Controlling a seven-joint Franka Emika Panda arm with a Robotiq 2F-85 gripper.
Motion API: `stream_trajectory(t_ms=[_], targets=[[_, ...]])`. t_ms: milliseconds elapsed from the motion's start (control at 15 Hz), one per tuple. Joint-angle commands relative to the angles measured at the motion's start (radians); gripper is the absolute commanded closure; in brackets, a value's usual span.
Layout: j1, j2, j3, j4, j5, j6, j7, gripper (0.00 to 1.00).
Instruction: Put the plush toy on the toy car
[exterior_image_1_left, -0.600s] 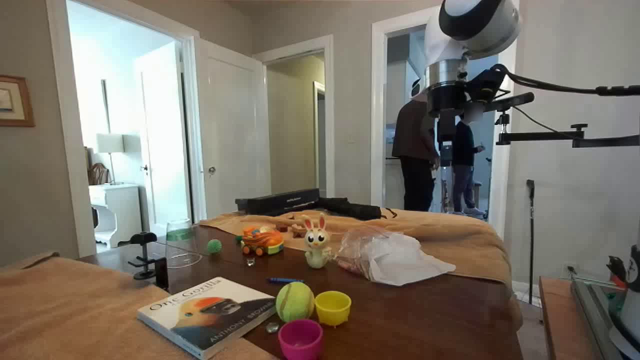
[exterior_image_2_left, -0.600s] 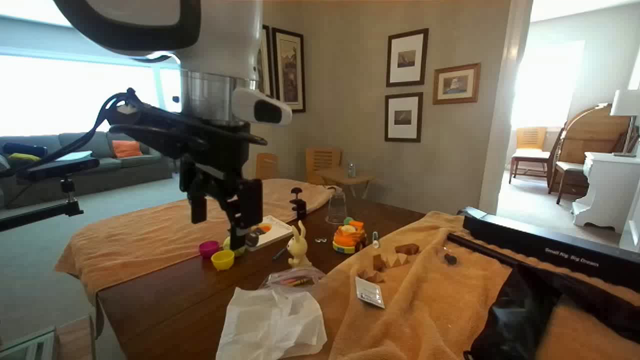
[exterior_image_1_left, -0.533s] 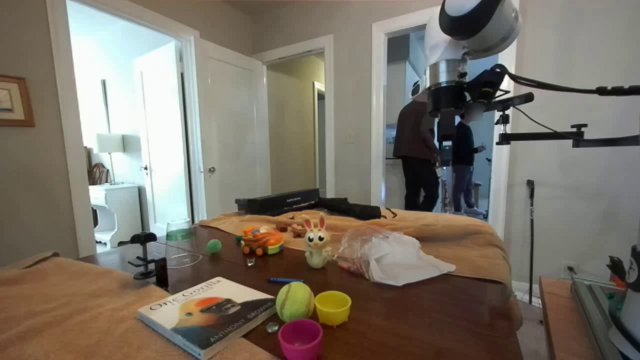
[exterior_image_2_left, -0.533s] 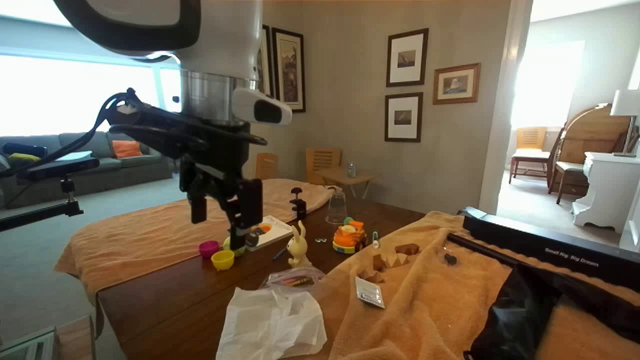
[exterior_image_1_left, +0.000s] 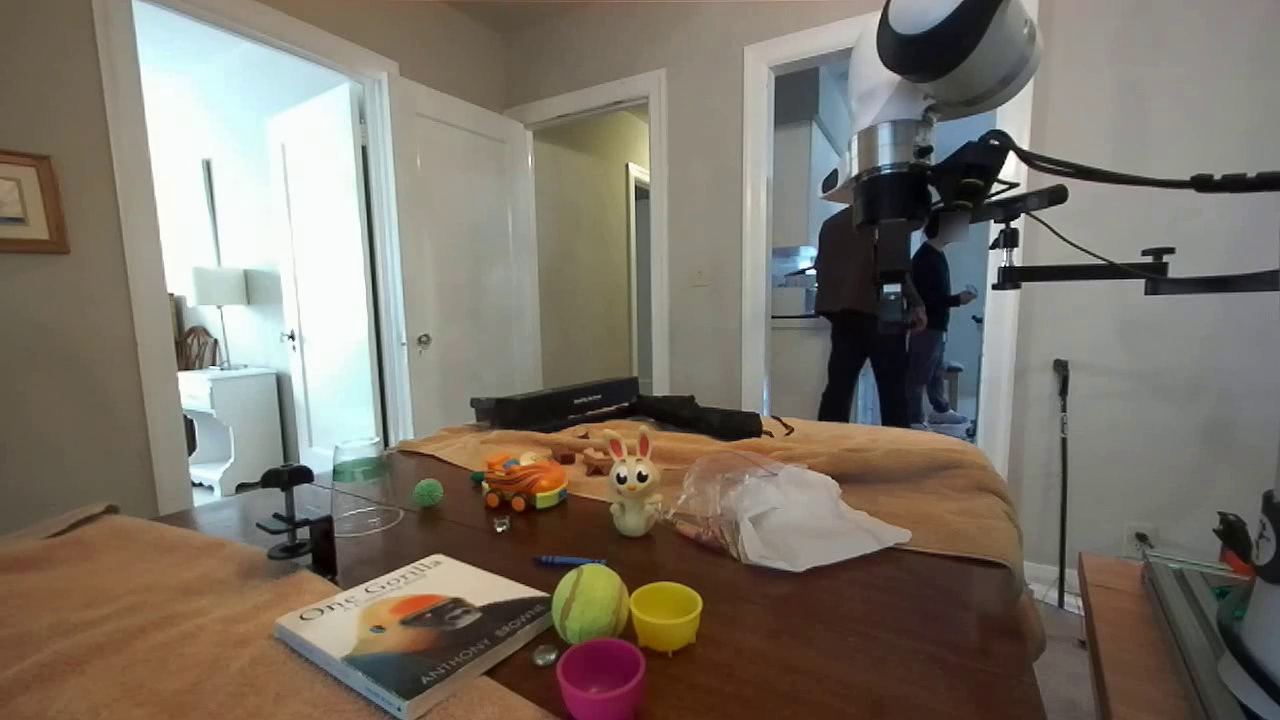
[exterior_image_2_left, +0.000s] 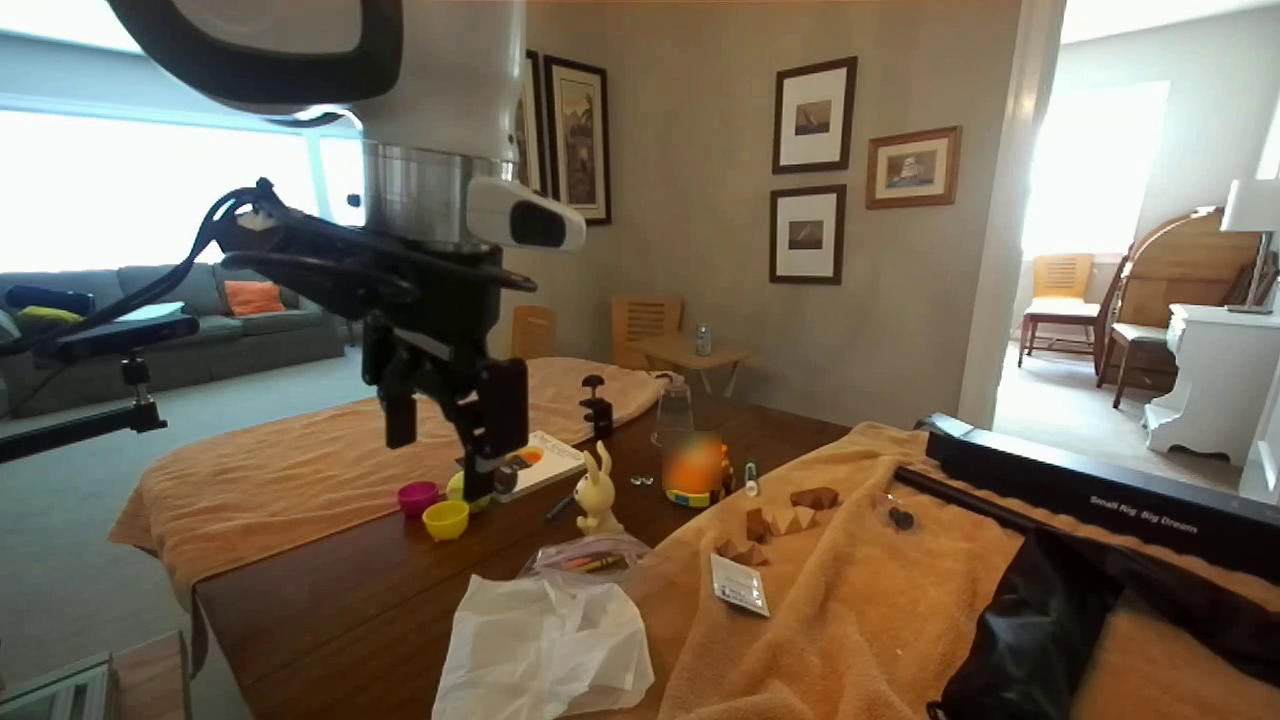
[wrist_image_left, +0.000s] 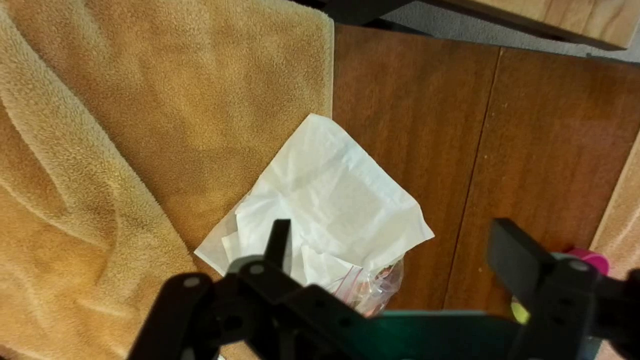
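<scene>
Bunny toy (exterior_image_1_left: 634, 490) stands on the desk (exterior_image_1_left: 850, 635), right of the orange toy car (exterior_image_1_left: 525, 484) in an exterior view; with jaws spread, I should centre above it before lowering.

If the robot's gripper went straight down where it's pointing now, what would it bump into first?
Probably the white sheet. In the wrist view the open gripper lines up near its edge, so it might hit the bare wooden table instead; depth is hard to judge.
</scene>
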Motion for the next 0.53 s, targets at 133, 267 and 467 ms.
stream_trajectory(t_ms=[133, 267, 467], targets=[[0.027, 0.151, -0.016, -0.035, 0.047, 0.303, -0.08, 0.0], [0.064, 0.219, -0.013, -0.049, 0.087, 0.413, -0.126, 0.0], [0.129, 0.306, -0.009, -0.06, 0.173, 0.55, -0.232, 0.0]])
